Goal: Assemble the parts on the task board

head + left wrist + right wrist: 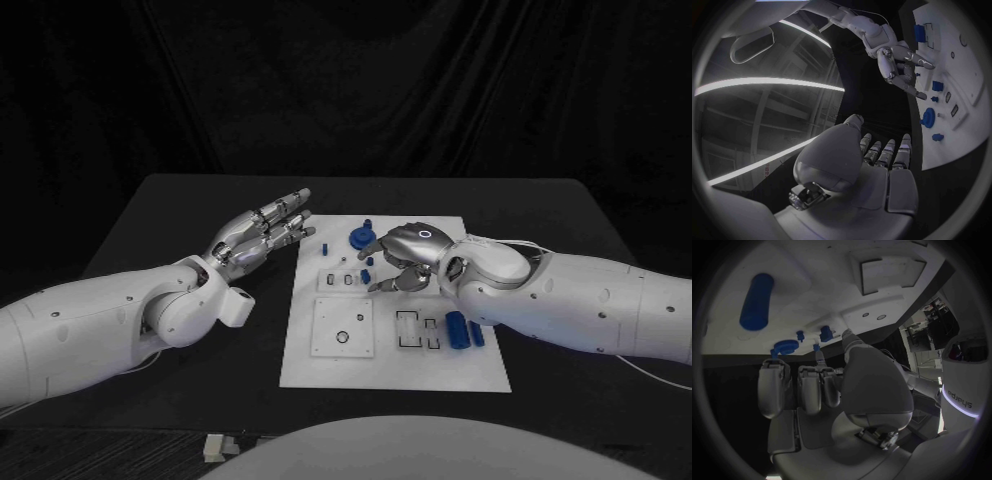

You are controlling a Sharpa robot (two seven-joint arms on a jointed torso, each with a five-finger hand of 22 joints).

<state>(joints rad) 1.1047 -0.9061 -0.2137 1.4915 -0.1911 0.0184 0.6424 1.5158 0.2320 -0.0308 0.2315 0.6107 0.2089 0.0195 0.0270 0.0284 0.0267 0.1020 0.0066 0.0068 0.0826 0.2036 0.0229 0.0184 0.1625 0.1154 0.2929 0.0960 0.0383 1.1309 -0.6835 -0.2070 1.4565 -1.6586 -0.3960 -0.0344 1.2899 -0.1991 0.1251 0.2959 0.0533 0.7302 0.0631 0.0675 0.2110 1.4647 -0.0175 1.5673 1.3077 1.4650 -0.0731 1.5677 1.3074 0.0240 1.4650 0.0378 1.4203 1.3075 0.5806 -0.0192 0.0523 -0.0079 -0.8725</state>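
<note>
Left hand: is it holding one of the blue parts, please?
No, the left hand hovers beside the board with fingers spread and nothing in them.

The right hand (pixel 408 250) hovers over the far middle of the task board (pixel 397 375), with a blue gear-like part (pixel 364 238) and small blue pegs (pixel 365 275) just beside its fingers (pixel 387 284). Toward the wrist side lies a long blue cylinder (pixel 457 329) (beside open slots). The left hand (pixel 267 232) hangs over bare counter (pixel 188 210), its fingers reaching to the board's far corner.
</note>
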